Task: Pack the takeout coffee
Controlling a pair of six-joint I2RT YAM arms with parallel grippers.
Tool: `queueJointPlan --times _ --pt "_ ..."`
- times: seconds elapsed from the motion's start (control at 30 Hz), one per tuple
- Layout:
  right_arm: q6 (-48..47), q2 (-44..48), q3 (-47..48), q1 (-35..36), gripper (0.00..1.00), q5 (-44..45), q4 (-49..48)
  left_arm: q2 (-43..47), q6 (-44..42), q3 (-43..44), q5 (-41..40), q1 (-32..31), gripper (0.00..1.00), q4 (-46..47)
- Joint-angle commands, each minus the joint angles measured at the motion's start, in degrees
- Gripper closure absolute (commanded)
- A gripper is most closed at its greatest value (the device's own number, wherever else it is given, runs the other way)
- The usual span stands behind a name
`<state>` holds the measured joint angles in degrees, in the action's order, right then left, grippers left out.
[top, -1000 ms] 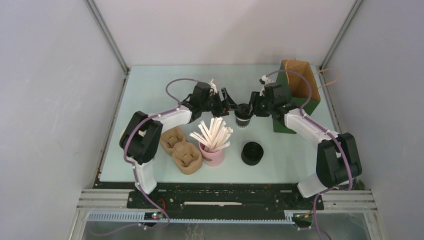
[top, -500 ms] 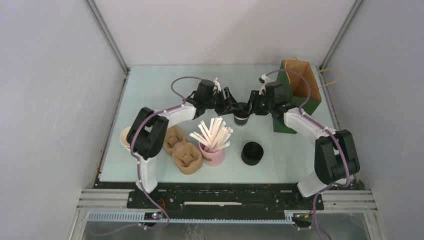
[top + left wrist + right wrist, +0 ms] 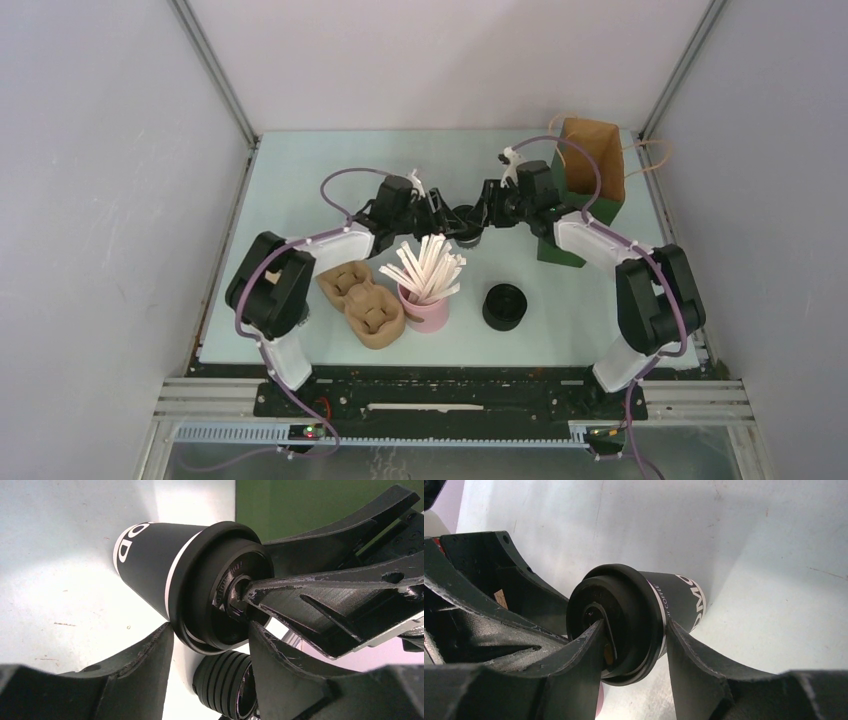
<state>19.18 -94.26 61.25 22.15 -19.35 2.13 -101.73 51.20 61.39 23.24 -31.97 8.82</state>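
Observation:
The takeout coffee (image 3: 468, 232), a small black cup with a black lid, is held between my two grippers at mid table, behind the pink straw holder. My left gripper (image 3: 447, 215) reaches it from the left. In the left wrist view its fingertips (image 3: 167, 632) straddle the lid's rim (image 3: 200, 640). My right gripper (image 3: 485, 213) reaches it from the right. In the right wrist view it (image 3: 634, 630) pinches the lid's edge: one finger lies on the lid top (image 3: 589, 610), the other under the rim against the cup wall (image 3: 679, 605).
A green paper bag (image 3: 592, 160) with a brown inside stands open at the back right. A pink holder of wooden sticks (image 3: 426, 308), a squat stack of black lids (image 3: 504, 306) and a cardboard cup carrier (image 3: 362, 298) sit nearer the front.
Both grippers and the cup between them have moved to the left, away from the bag. The bag now stands more upright.

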Motion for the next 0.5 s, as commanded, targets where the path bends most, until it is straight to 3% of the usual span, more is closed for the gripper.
queueJointPlan --times 0.0,0.3,0.47 --pt "-1.6 -4.6 1.2 0.9 0.45 -0.3 4.5 2.1 -0.2 -0.2 3.3 -1.3 0.38 2.2" --pt "-2.1 -6.0 4.0 0.0 0.44 4.1 9.4 0.8 -4.8 7.3 2.1 -0.6 0.22 -4.5" --pt "-3.1 -5.1 4.0 -0.4 0.43 4.1 9.8 5.6 -10.3 5.8 -6.3 1.1 0.15 -7.9"
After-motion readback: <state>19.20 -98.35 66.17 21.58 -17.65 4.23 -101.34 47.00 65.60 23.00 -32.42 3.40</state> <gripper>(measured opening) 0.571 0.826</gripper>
